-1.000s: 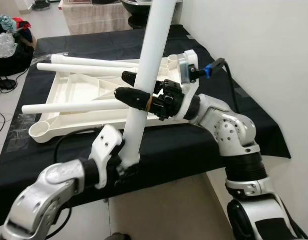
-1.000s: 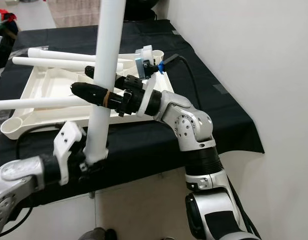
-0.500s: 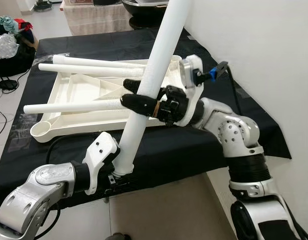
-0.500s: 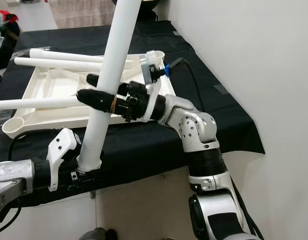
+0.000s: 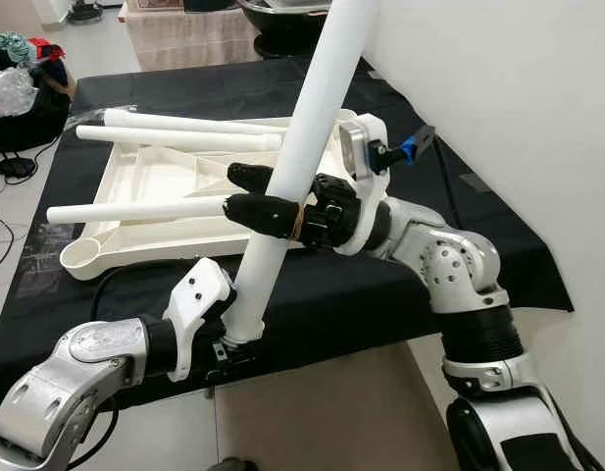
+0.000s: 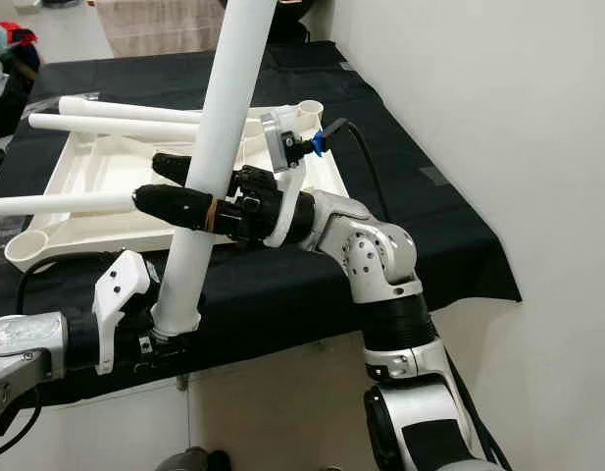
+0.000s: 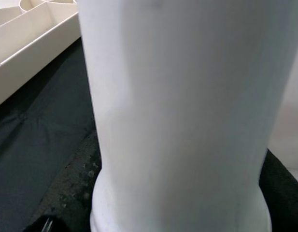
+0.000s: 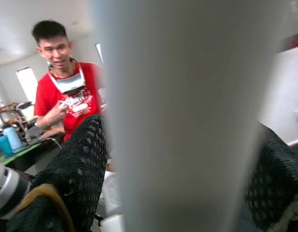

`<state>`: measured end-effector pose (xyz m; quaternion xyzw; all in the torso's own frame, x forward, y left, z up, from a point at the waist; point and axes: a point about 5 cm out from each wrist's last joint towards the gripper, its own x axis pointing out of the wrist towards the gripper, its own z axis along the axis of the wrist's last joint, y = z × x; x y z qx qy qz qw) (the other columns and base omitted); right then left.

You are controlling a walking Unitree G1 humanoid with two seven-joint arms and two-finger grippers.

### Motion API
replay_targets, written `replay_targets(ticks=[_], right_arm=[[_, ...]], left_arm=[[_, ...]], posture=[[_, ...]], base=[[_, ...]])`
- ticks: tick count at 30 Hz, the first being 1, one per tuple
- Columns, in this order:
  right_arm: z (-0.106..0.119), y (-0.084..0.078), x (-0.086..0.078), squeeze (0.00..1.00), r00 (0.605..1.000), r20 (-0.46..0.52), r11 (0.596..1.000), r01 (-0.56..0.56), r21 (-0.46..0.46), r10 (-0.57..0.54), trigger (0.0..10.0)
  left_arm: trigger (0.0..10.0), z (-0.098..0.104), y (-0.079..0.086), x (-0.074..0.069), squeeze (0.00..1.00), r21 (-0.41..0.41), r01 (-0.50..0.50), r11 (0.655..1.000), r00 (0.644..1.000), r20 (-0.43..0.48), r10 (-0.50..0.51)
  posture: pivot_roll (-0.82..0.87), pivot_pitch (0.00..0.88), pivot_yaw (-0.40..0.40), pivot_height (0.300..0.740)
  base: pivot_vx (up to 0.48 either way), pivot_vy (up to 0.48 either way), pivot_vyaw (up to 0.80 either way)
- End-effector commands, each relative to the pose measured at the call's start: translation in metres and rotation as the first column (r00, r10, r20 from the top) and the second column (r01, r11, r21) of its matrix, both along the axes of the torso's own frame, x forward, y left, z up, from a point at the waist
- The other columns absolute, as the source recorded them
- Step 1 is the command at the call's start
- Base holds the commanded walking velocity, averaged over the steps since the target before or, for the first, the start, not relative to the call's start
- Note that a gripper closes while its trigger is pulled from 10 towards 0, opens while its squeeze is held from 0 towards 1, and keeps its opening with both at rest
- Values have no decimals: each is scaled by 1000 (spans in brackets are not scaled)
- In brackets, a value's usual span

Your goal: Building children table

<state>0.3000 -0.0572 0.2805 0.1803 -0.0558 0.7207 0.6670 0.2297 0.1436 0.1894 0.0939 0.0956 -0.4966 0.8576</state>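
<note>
Since a second ago, white table leg (image 5: 300, 157) has tilted further right. Left gripper (image 5: 228, 339) clamps its near, lower end; right gripper (image 5: 253, 192) is closed around mid-shaft. Upturned tabletop (image 5: 150, 182) lies beyond on black cloth (image 5: 312, 285).

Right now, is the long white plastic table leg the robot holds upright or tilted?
Tilted. The long white plastic table leg leans top to the robot's right, its lower end in the left gripper, the right gripper clasping its middle.
</note>
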Motion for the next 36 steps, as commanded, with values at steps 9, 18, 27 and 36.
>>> replay_targets(ticks=[9, 18, 27, 36], right_arm=[[6, 6, -9, 0, 999, 9, 999, -46, 28, 45, 10000], [5, 10, -8, 0, 999, 3, 999, -37, 16, 37, 10000], [1, 17, -8, 0, 999, 7, 999, -37, -13, 37, 10000], [0, 19, -8, 0, 999, 7, 999, -39, -20, 39, 0]], left_arm=[[10000, -3, -3, 3, 0, -4, 10, 1000, 1000, 0, -10], [10000, -3, -6, 4, 0, -5, 27, 1000, 1000, 5, -27], [10000, -6, -8, 1, 0, -5, 41, 999, 999, -3, -41], [10000, -8, -8, 0, 0, -5, 41, 999, 999, -7, -41]], posture=[[96, 96, 1, 740], [95, 100, 1, 740], [95, 102, 1, 740], [91, 106, 1, 740]], base=[[0, 0, 0], [0, 0, 0], [0, 0, 0], [0, 0, 0]])
